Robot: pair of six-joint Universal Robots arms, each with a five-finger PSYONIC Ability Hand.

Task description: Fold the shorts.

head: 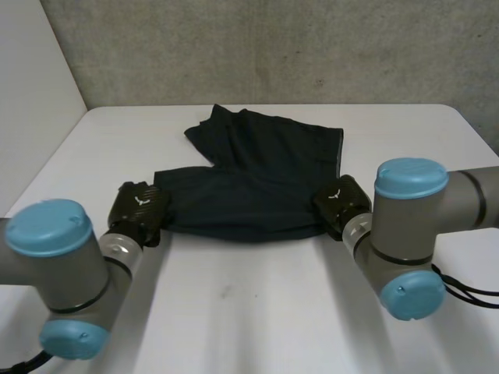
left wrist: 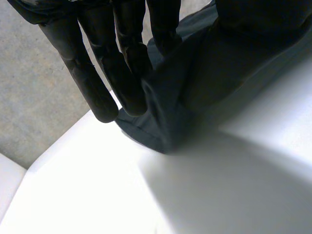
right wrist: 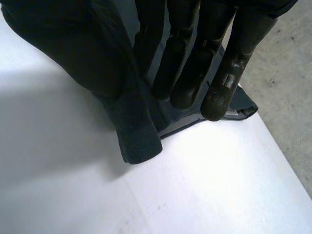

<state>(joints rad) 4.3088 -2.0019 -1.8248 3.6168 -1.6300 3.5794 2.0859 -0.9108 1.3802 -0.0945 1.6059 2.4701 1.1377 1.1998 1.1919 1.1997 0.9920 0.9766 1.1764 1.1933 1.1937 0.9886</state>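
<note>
Dark navy shorts (head: 257, 179) lie rumpled on the white table (head: 257, 312), partly folded, with one leg reaching toward the far side. My left hand (head: 140, 209) is at the near left corner of the cloth. In the left wrist view its straight fingers (left wrist: 122, 63) pinch the shorts (left wrist: 195, 97) against the thumb. My right hand (head: 341, 204) is at the near right corner. In the right wrist view its fingers (right wrist: 195, 58) press a fold of the shorts (right wrist: 136, 136) against the thumb, which the cloth covers.
A grey wall (head: 273, 47) rises behind the table's far edge, and a pale wall (head: 31, 101) stands to the left. Bare tabletop lies between the arms on the near side.
</note>
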